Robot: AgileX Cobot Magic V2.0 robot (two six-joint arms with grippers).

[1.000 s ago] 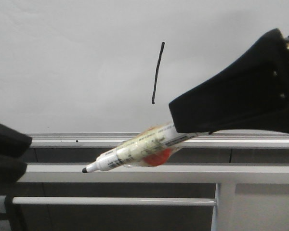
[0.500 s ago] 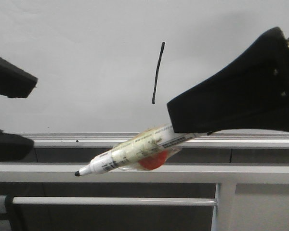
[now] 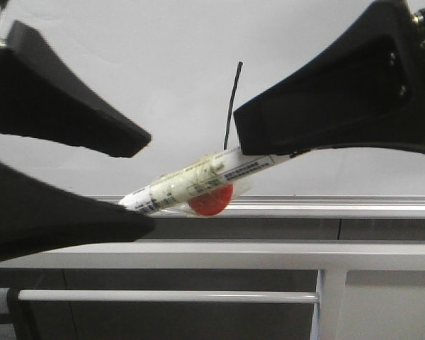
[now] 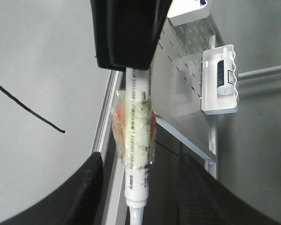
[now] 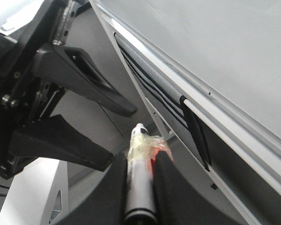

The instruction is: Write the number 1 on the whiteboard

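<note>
Since earlier: my left end effector rose, fingers wide around marker tip | right end effector grips marker | number 1 drawn on whiteboard | handover: close left squarely before right releases

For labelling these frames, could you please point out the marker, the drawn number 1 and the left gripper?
marker (image 3: 198, 183): front view, on its taped barrel.
number 1 (image 3: 231, 106): front view, mid-stroke.
left gripper (image 3: 143, 180): front view, in the gap between its open fingertips.
</note>
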